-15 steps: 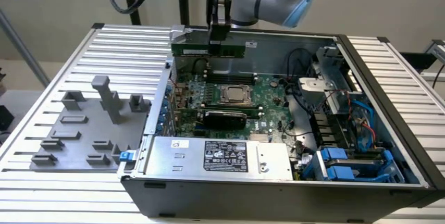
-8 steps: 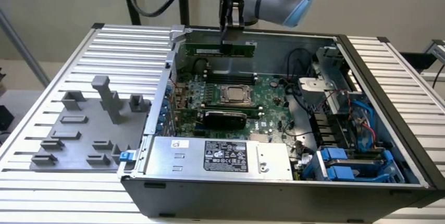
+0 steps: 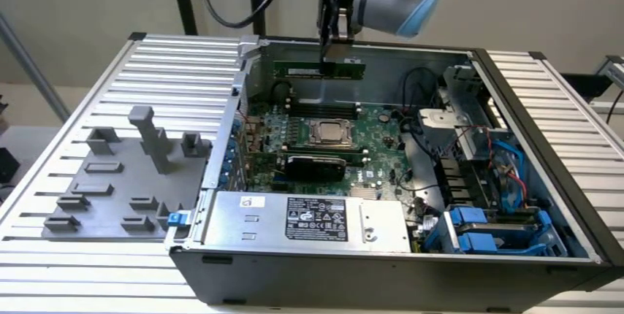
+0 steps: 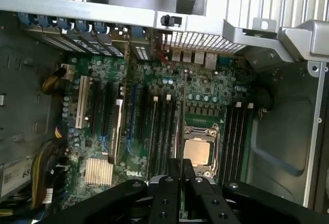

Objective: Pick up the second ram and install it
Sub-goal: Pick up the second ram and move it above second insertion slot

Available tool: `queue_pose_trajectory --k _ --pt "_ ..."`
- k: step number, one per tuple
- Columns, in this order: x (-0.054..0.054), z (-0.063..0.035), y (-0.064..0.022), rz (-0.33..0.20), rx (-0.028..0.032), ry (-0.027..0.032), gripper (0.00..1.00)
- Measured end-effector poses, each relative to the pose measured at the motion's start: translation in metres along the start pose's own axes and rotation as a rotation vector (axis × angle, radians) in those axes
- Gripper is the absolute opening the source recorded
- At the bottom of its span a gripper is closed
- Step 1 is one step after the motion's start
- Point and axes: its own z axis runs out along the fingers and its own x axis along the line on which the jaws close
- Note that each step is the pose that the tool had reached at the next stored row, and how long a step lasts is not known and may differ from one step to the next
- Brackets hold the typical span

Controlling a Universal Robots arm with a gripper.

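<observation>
- The ram (image 3: 297, 70) hangs level over the far end of the open case (image 3: 546, 146), above the motherboard (image 3: 375, 120).
- The gripper (image 3: 326, 55) holds it from above, its 2 fingers (image 4: 172, 178) pinching the stick near its middle.
- The CPU (image 4: 198, 151) lies under the fingers, black slots (image 4: 234, 131) beside it.
- A grey fixture (image 3: 117, 182) sits on the table (image 3: 98, 270) at the exterior view's left.
</observation>
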Motion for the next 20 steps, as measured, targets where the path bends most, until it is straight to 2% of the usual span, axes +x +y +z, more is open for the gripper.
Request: queue_pose_trajectory --k 4,11,16,20 --pt "-0.001 0.0070 -0.0084 0.012 -0.0006 -0.0014 0.14" --pt "0.000 0.0192 -0.0150 0.086 0.0000 -0.0050 0.14" --pt "-0.001 0.0243 -0.0275 0.094 0.0004 -0.0060 0.14" --pt "-0.004 0.0278 -0.0288 0.094 0.0086 -0.0056 0.14"
